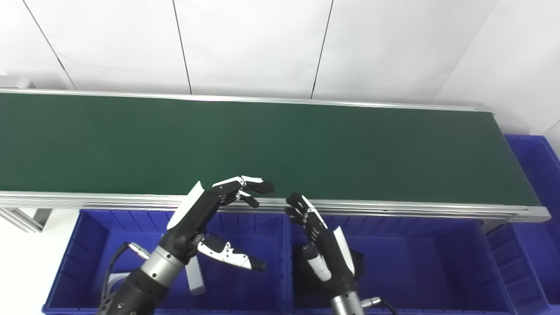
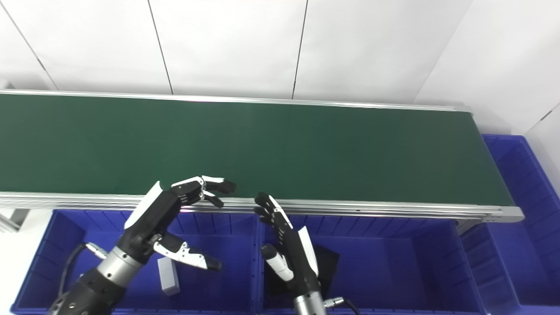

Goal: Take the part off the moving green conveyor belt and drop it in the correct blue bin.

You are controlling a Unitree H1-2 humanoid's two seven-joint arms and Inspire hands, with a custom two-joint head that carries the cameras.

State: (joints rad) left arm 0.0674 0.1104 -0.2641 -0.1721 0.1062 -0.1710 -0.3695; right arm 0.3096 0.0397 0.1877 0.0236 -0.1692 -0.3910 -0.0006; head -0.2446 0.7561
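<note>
**Waiting for a part**

I am holding my left hand [image 1: 205, 214] and right hand [image 1: 321, 238] open and empty over the blue bins [image 1: 393, 262]. Beyond them, the green belt [image 1: 262, 144] is showing no part.

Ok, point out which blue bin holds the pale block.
The left bin, under the left hand: a pale block lies inside. The middle bin holds something black.
</note>
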